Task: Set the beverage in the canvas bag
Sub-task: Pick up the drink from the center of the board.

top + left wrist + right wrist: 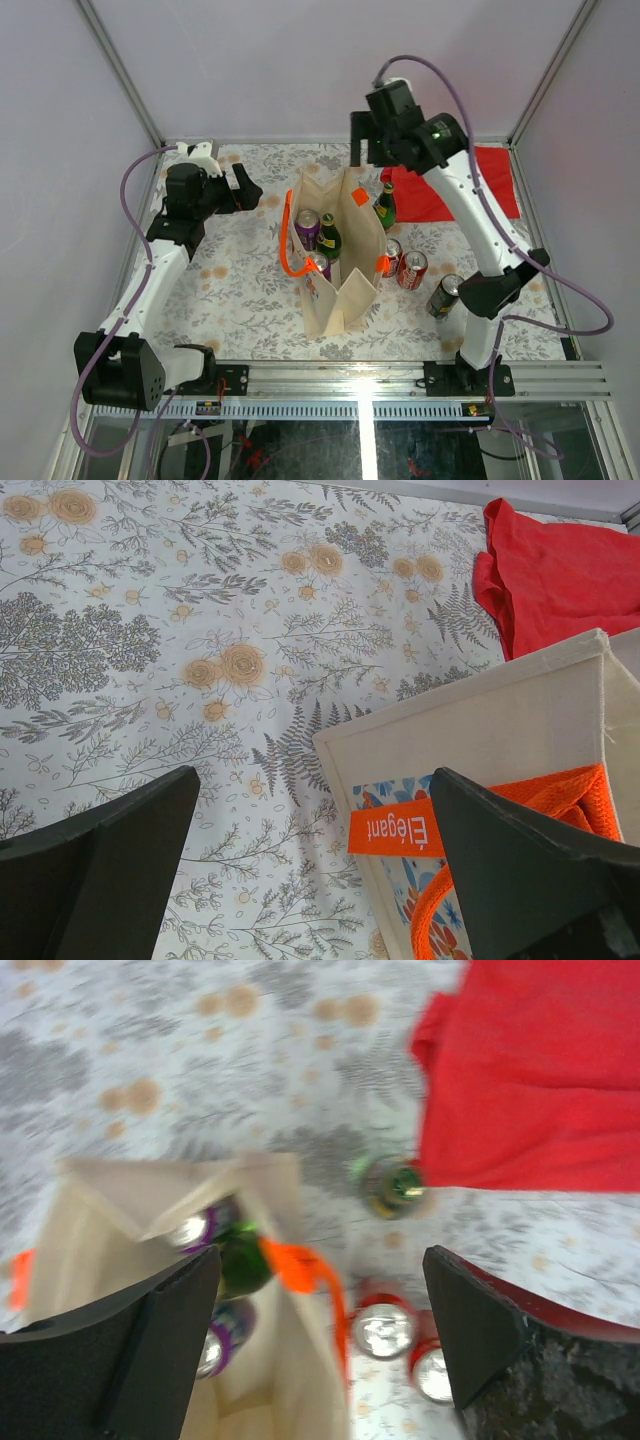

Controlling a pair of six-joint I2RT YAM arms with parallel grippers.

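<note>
While your left gripper (248,190) sits spread wide and empty to the left of the canvas bag (340,305), the bag stands upright mid-table with a green bottle (328,238) and two purple cans (307,225) inside. Your right gripper (365,158) hangs above the bag's far end, jaws wide apart with nothing between them. A second bottle (385,207), two red cans (412,270) and a red cloth (450,190) lie to the right.

Cut off at left wrist view's right edge: canvas bag (480,730). Blurred in right wrist view: red cans (385,1330), green bottle (392,1186).
</note>
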